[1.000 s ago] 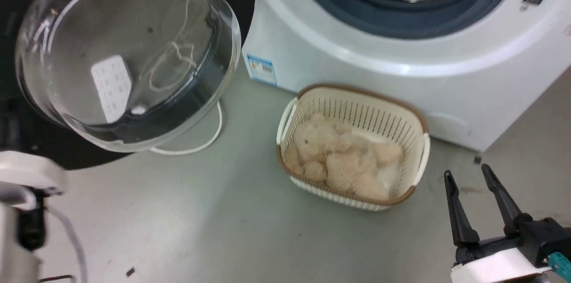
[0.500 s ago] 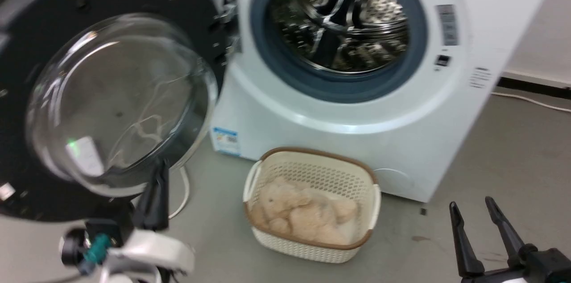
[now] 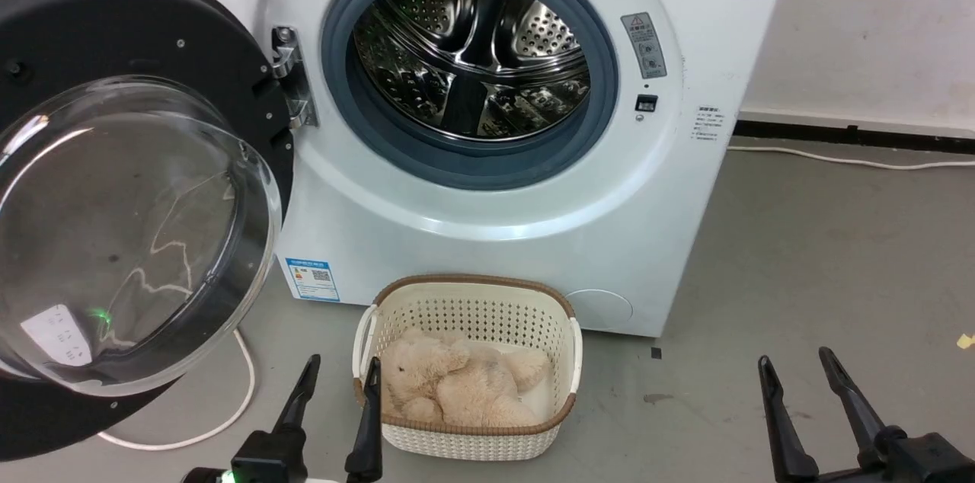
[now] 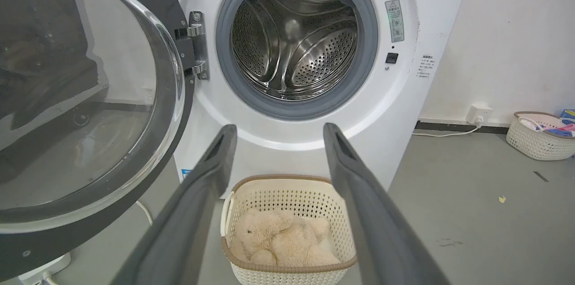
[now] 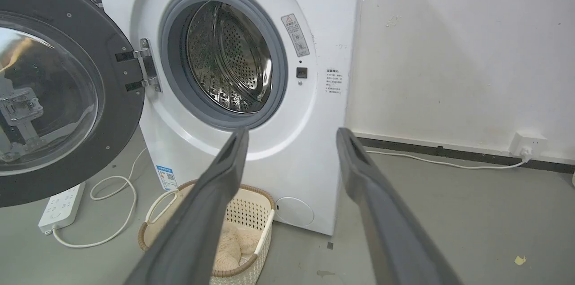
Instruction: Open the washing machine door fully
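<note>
Hanging wide open, washing machine door [image 3: 137, 193], left claw [image 3: 343, 361] and right claw [image 3: 794, 356] spread, empty.

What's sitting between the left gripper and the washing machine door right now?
In the head view, a loop of white cable on the grey floor lies between the left gripper and the washing machine door; they do not touch.

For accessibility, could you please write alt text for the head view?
The washer door stands wide open at left, baring the drum. A basket holding a plush bear sits below; the left gripper and right gripper are open.
</note>
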